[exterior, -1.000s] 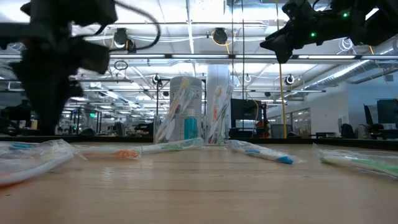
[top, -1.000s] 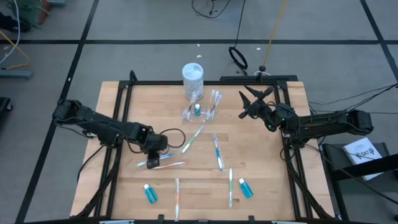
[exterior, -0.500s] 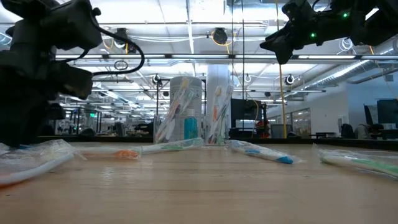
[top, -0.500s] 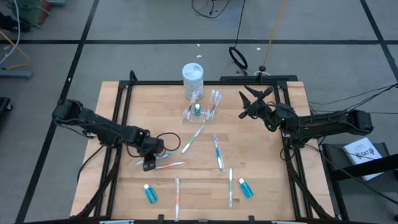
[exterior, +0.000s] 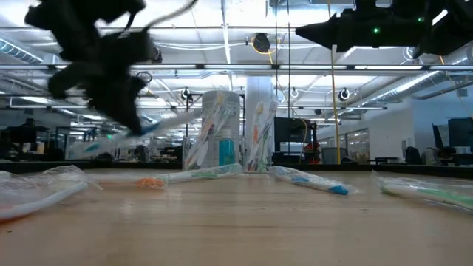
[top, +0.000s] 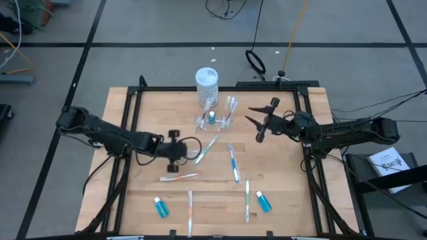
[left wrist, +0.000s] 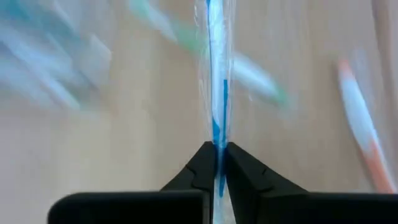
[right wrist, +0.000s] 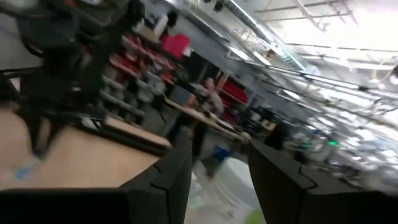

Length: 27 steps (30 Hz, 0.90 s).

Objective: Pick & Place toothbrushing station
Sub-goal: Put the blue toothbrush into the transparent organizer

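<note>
The toothbrushing station (top: 217,119), a clear holder with brushes and a small blue bottle in it, stands at the table's far middle and also shows in the low view (exterior: 255,129). My left gripper (top: 175,148) hangs above the table's left middle, shut on a wrapped blue toothbrush (left wrist: 214,74). The low view shows that gripper (exterior: 111,89) raised, with the brush (exterior: 148,127) below it. My right gripper (top: 260,127) hovers open to the right of the station, and nothing sits between its fingers (right wrist: 217,180). My left gripper pinches the wrapped toothbrush between its two fingers, on the blue stretch of the handle (left wrist: 216,134). The brush lies across the fingertips, sticking out on both sides of the grip. It is lifted clear of the table and slants in the low view.
A white lidded jar (top: 207,85) stands just behind the station. Wrapped toothbrushes lie loose on the table: green (top: 207,148), blue (top: 233,162), orange (top: 180,177), and others at the near side (top: 190,212) (top: 247,200). Two blue bottles (top: 161,207) (top: 263,201) lie near the front.
My left gripper has gone down onto the blue wrapped toothbrush, shut on it and lifted it clear, moving up and toward the station. The orange brush has stayed on the table. My right gripper has turned and swung a little toward the table's left.
</note>
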{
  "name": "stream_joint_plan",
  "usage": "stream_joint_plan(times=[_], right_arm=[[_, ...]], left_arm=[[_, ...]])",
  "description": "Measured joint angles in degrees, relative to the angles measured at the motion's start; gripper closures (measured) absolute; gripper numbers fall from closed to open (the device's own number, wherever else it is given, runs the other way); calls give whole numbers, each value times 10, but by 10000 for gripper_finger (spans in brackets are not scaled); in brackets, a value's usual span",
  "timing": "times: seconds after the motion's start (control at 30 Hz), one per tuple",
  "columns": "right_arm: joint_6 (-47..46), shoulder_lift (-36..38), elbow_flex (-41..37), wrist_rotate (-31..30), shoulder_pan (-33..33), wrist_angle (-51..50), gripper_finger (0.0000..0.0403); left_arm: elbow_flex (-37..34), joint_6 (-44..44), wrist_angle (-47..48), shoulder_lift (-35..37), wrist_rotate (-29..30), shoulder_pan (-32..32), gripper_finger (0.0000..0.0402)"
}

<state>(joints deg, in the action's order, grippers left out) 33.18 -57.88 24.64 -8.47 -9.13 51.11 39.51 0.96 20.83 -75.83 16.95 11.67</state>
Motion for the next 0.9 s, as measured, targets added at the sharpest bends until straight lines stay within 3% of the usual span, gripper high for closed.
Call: stream_joint_plan(times=[0.13,0.33,0.47,0.63,0.8,0.9], right_arm=[[-61,-9,5,35,-6,14,257],[-134,-51,43,165,-6,-7,257],[-231,-93,78,175,-6,-26,257],[-360,-143,109,177,-7,-35,257],[-384,-187,146,177,-4,-77,257],[-398,-219,177,177,-2,-119,257]], left_arm=[[35,-195,-106,0,69,-3,394],[61,-488,-280,1,76,-18,383],[61,-630,-320,1,77,-26,395],[61,-721,-295,-5,98,-34,381],[61,-728,-300,-39,213,-31,390],[60,-770,-317,-65,249,-32,395]])
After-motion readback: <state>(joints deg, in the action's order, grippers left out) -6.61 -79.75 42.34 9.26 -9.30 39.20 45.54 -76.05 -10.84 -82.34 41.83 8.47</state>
